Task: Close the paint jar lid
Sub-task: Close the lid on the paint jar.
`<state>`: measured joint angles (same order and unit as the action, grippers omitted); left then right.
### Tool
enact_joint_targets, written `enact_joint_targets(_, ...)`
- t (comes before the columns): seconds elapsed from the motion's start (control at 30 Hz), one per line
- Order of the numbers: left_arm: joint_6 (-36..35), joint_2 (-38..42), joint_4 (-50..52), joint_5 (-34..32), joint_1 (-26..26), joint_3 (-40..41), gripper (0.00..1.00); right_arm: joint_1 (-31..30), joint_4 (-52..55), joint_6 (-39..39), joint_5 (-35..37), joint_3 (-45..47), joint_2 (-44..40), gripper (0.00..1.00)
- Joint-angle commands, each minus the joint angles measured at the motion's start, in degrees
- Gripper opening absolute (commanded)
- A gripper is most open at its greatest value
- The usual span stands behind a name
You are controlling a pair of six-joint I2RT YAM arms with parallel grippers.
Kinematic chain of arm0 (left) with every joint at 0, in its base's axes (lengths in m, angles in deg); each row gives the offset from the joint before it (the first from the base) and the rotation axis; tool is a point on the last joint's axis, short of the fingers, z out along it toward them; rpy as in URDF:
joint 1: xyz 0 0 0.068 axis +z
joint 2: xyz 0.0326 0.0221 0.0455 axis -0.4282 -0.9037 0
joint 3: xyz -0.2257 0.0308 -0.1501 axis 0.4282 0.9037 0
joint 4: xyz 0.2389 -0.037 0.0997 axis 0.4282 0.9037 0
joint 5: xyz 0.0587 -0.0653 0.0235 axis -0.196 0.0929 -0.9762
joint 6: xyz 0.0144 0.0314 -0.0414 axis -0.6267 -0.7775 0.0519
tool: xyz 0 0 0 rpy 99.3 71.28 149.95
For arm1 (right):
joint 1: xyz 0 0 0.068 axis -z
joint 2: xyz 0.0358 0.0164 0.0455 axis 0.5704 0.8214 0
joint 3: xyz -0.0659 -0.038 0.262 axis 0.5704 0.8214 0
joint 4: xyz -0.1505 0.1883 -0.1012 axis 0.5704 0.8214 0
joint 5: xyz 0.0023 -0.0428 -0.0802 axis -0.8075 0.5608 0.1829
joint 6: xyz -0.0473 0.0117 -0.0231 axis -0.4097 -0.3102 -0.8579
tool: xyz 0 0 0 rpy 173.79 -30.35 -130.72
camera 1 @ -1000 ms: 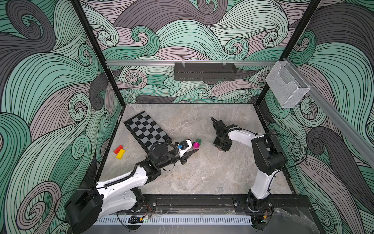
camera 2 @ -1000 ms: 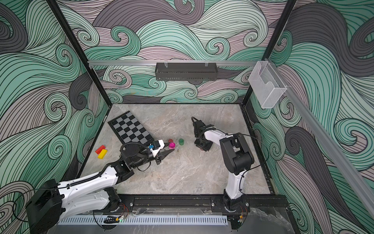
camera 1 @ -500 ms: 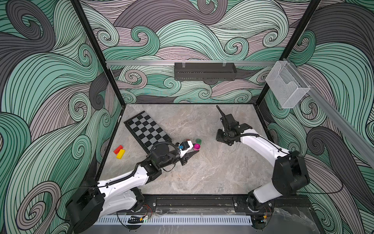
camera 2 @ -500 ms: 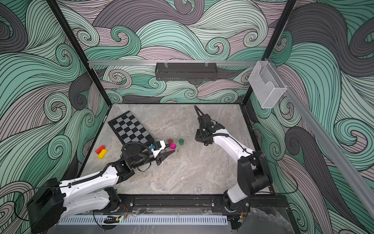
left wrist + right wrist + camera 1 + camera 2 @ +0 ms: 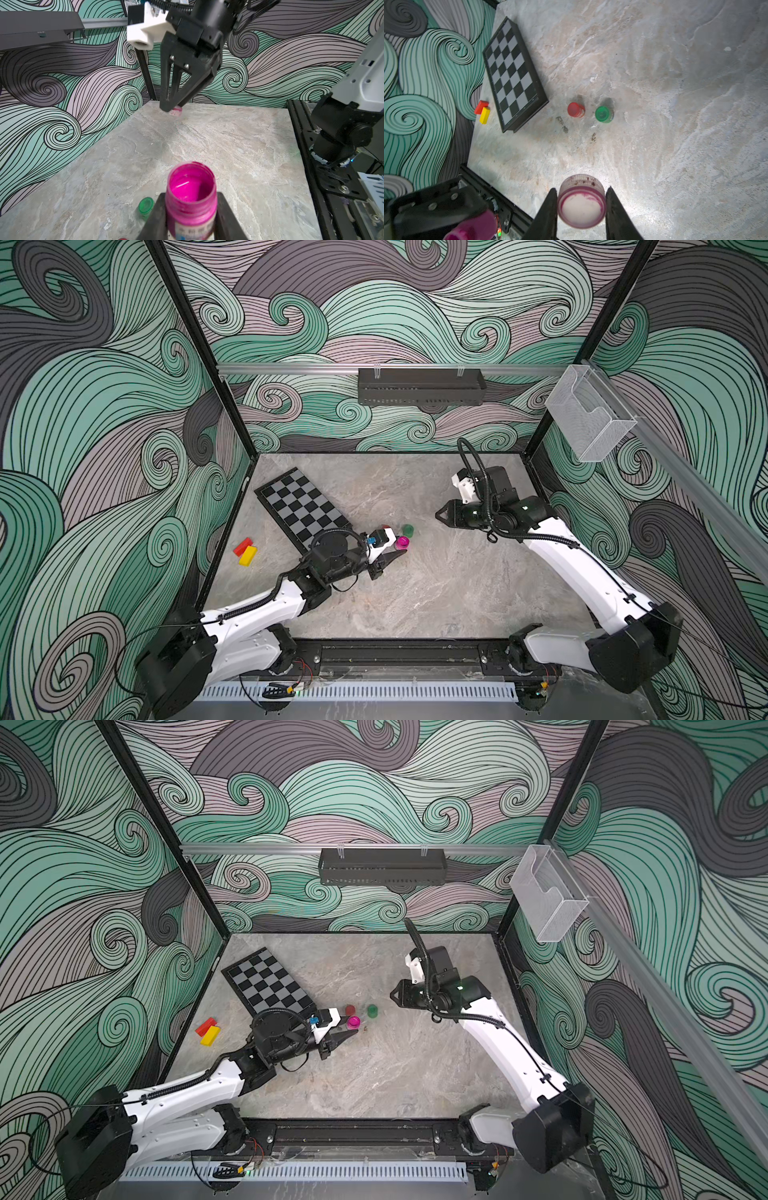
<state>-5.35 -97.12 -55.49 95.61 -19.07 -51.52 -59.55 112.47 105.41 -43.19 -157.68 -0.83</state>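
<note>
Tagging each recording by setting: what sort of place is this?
Likely a lab robot cell: two arms bolted to a black rail, and a marble-look tabletop boxed in by swirl-printed panels on black frame posts.

My left arm [image 5: 253, 610] and right arm [image 5: 569, 568] both have white shells between bulky black joints. A ribbed black cable [image 5: 540, 537] runs along the right arm. The left claw [image 5: 191, 195] and right claw [image 5: 173, 105] each have two tapering black fingers. I can see silver screws [image 5: 186, 66] on the right one, beside a white camera block [image 5: 145, 31].
</note>
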Motion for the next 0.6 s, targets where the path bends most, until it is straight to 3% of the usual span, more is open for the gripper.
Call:
enact_joint_targets(0.0,1.0,-0.3,-0.3,1.8,0.9,-2.5,0.23,-2.2,0.0,-2.2,-4.7,-2.4,-0.9,0.32)
enact_joint_targets(0.23,0.8,-1.0,1.1,4.1,1.6,-3.5,0.23,-7.3,2.0,-5.2,-7.9,-5.0,-1.0,0.32)
enact_joint_targets(0.57,-3.6,-1.0,7.3,8.0,1.7,-5.9,0.23,-12.4,9.0,-11.0,-6.6,-10.6,2.3,0.32)
